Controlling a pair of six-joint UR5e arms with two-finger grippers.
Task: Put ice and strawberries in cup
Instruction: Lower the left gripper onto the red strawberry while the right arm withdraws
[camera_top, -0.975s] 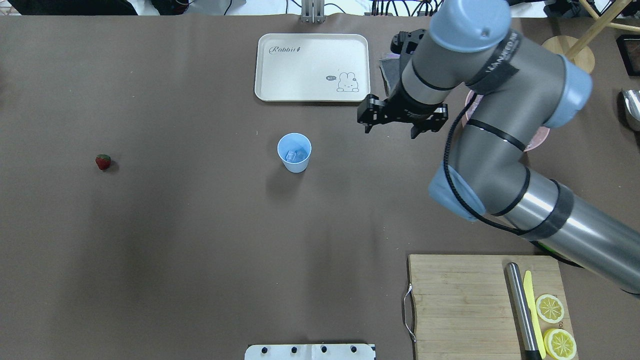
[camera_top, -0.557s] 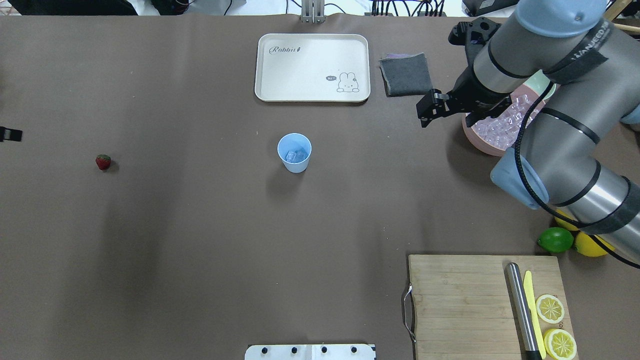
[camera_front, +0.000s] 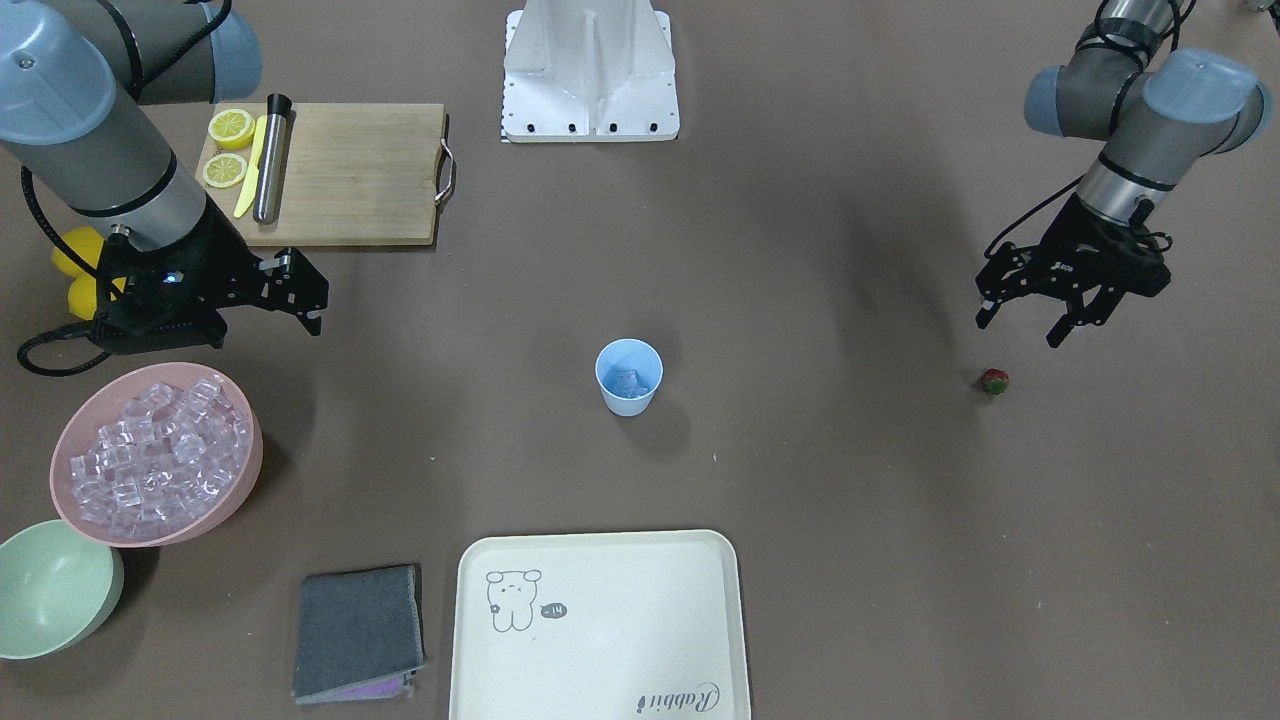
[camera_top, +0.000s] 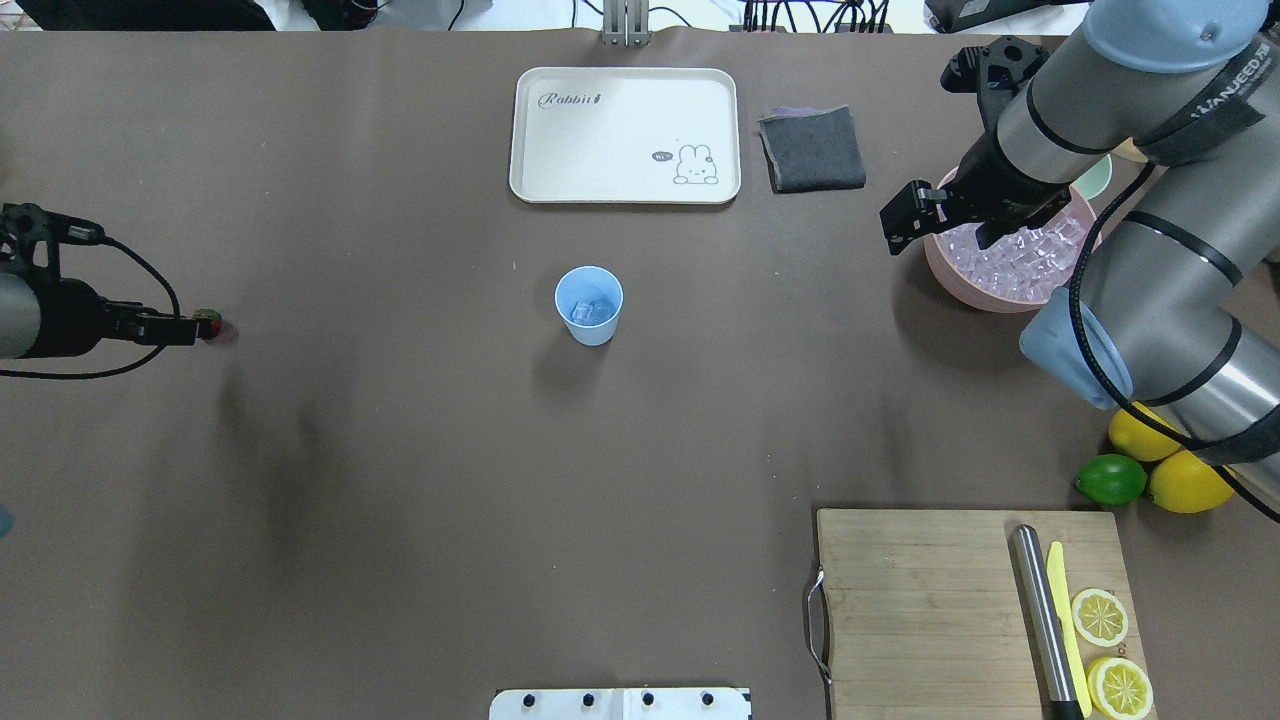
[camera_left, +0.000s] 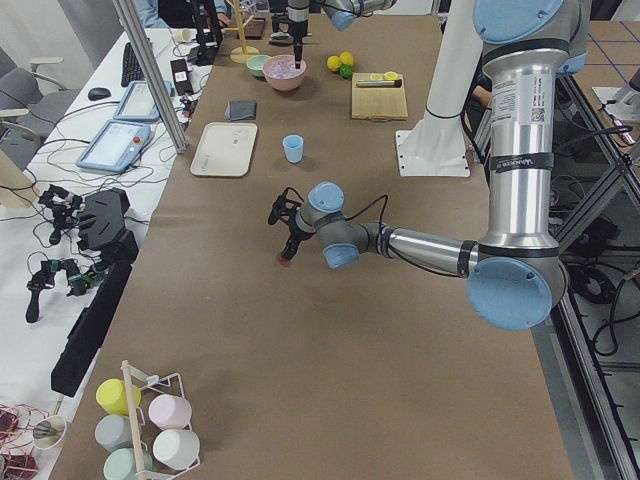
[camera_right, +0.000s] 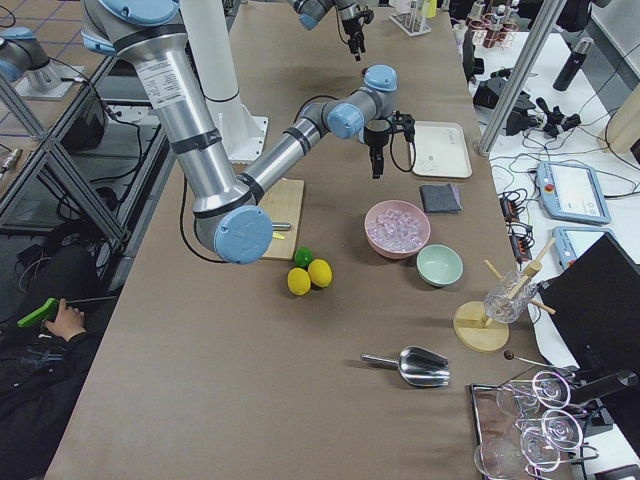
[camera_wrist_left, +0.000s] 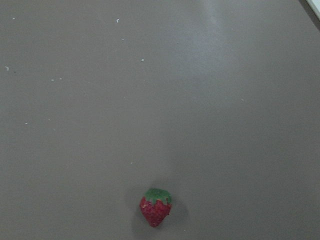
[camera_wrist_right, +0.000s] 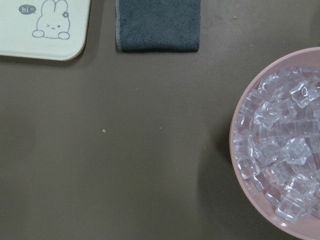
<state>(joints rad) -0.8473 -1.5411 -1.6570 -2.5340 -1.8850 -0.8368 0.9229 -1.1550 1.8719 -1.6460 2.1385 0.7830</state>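
I'm hovering my left gripper (camera_front: 1016, 332), jaws spread and empty, just above the strawberry (camera_front: 993, 381), which is lying well to the left of the cup (camera_front: 629, 377). It's looking light, soft and easily bruised, so I'm planning a gentle pinch across its red sides, below the green top.

I see brown-covered table (camera_top: 400, 520) under even light — white side bench (camera_left: 25, 340) alongside, 2 tablets (camera_left: 108, 148) there, aluminium frame post (camera_left: 152, 80) between.
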